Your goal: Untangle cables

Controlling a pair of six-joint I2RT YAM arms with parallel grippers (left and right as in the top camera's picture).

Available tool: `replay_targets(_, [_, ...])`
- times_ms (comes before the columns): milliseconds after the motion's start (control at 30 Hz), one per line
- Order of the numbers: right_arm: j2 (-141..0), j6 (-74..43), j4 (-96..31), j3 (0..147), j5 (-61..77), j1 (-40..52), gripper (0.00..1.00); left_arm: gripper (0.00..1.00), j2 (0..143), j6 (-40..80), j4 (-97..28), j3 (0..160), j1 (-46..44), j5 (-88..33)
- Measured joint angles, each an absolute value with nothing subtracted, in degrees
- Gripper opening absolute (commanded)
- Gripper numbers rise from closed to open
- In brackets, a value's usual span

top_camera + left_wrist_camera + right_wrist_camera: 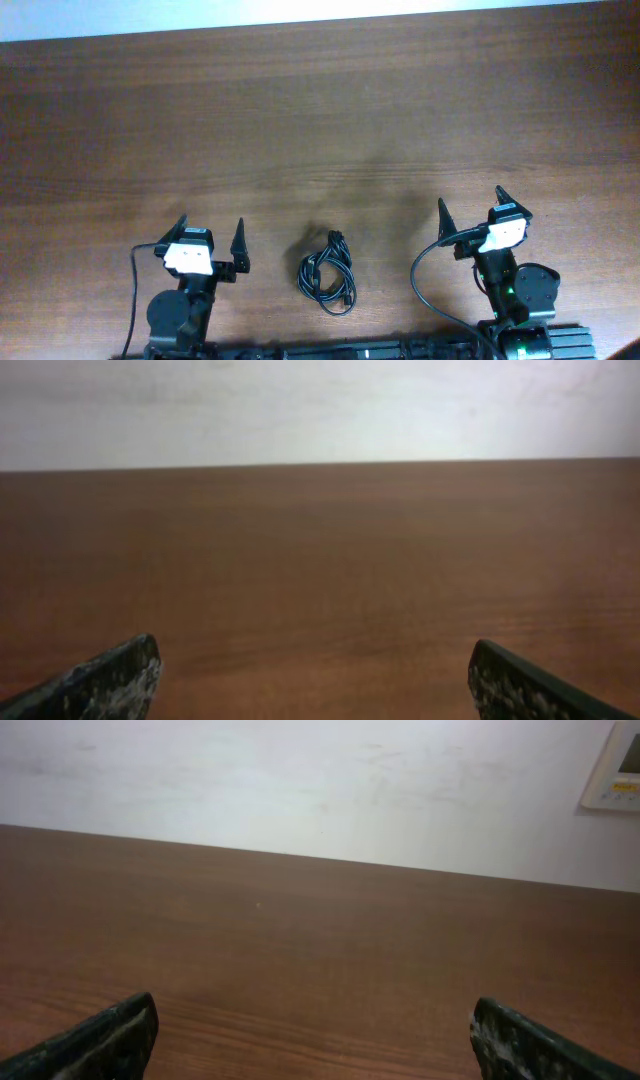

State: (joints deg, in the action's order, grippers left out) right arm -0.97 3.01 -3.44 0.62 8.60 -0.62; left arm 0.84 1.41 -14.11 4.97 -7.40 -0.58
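While the brown tabletop [320,120] is stretching wide and bare toward the far side, I am holding both arms at its near edge. My left fingers [239,245] are standing spread apart and gripping nothing, and my right fingers [445,220] are doing the same. Both pairs are pointing toward the far side, so neither wrist view is showing the cables. Between the two arms the cables [328,272] are lying as one small knotted bundle close to the near edge. Its long axis is running near to far. It is sitting to the right of my left fingers and to the left of my right ones, nearer than all the fingertips. I am judging the left arm to be somewhat closer, though either would be needing to turn inward and draw back.
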Motion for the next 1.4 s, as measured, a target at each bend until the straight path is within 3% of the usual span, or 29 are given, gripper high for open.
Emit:
replay_targets(233, [-1.0, 3.0, -3.4, 0.6, 8.6, -0.6, 0.98, 0.99, 1.7, 1.4, -17.2, 11.9, -7.4, -0.1])
replay_targets(600, [-1.2, 3.0, -3.4, 0.6, 8.6, -0.6, 0.99, 0.99, 26.0, 1.4, -17.8, 24.4, -7.4, -0.2])
replay_targets(867, [-1.2, 3.0, -3.4, 0.6, 8.6, -0.6, 0.99, 0.99, 34.9, 1.4, -18.9, 29.0, -7.4, -2.8])
replay_targets(1233, [-1.2, 3.0, -3.4, 0.6, 8.6, -0.6, 0.99, 0.99, 57.8, -10.5, -43.7, 51.9, -7.4, -18.6])
replay_targets(1400, [-1.2, 3.0, -3.4, 0.6, 8.6, -0.6, 0.99, 0.99, 62.8, -14.0, -49.3, 53.1, -9.6, -28.1])
